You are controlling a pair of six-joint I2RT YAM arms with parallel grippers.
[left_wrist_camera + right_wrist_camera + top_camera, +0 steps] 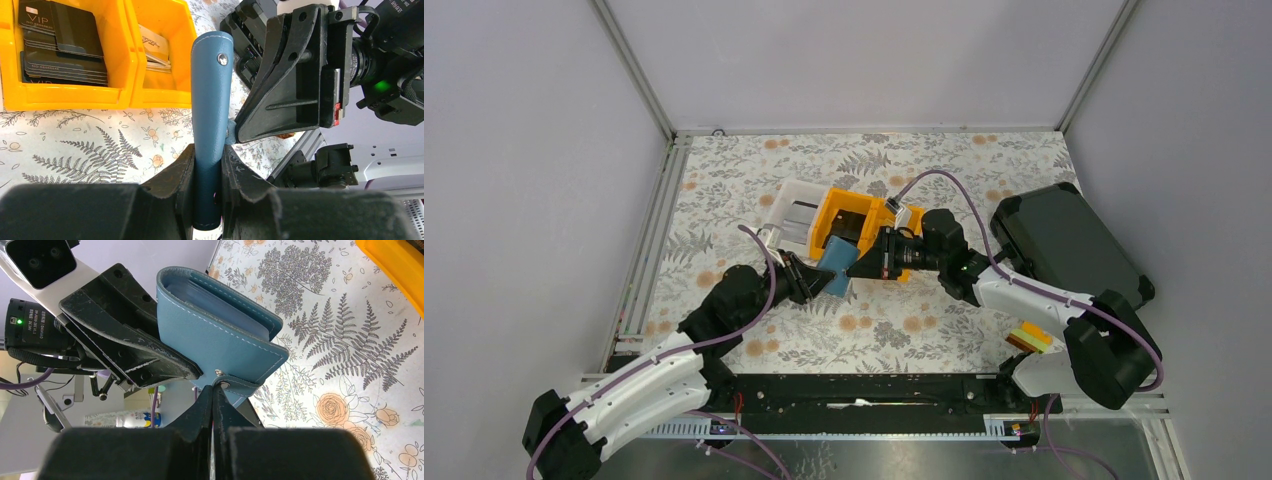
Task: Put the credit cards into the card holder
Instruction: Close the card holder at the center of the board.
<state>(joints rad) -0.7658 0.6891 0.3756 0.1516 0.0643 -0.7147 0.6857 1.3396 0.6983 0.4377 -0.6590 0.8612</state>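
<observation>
- wallet is closed and held on edge between the two arms, just in front of the orange bin. looks lifted off the table
- L gripper is clamped narrow across the wallet's thickness at one end, a finger flat on each cover
- R gripper is pinched right down on the small snap tab at the wallet's side, nothing else in it
- cards are stacked in the bin: dark ones in one compartment, a few pale ones next door. can't tell if any are inside the wallet
- handling, imo: wallet looks soft and light, so it'll prob flex or sag if held by a corner. gripping across both covers like L does is the solid hold
- tab is thin + floppy. ok for pulling the snap open, but could slip out if yanked sideways
- cards look thin, stiff and slick, and they lie flat in a pile, so it's hard to get a finger under one. best bet is prob sliding the top one off and taking it by a short edge
- step rn, my guess: popping the snap so the wallet opens
</observation>
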